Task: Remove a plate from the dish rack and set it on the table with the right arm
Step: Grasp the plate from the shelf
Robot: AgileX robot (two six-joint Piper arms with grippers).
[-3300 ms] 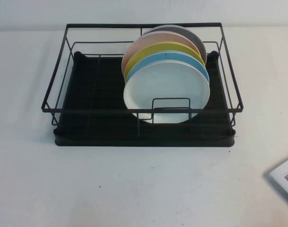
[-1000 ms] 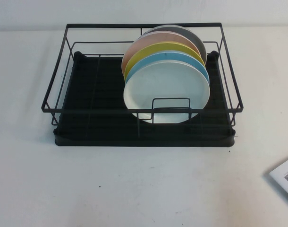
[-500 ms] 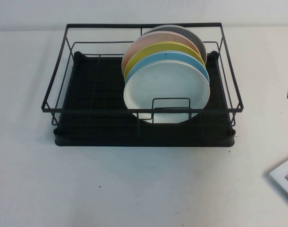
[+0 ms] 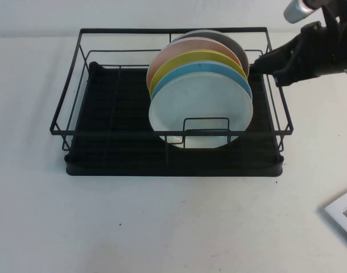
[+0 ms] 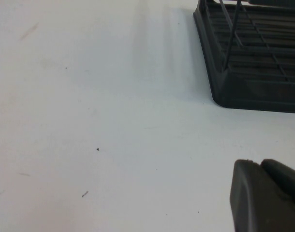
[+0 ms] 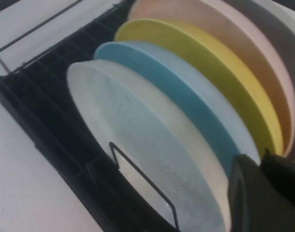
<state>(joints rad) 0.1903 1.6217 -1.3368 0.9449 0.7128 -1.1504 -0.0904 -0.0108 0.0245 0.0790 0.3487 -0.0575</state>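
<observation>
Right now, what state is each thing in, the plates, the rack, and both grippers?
plate: upright in the front slot, not gripped
blue plate: upright behind it
yellow plate: upright, next back
dish rack: on the table, left half unfilled
right gripper: over the rack's right side, holding nothing
left gripper: low over bare table

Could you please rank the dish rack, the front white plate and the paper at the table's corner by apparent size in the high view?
1. dish rack
2. white plate
3. paper, cut off by the frame edge, so unsure.
</observation>
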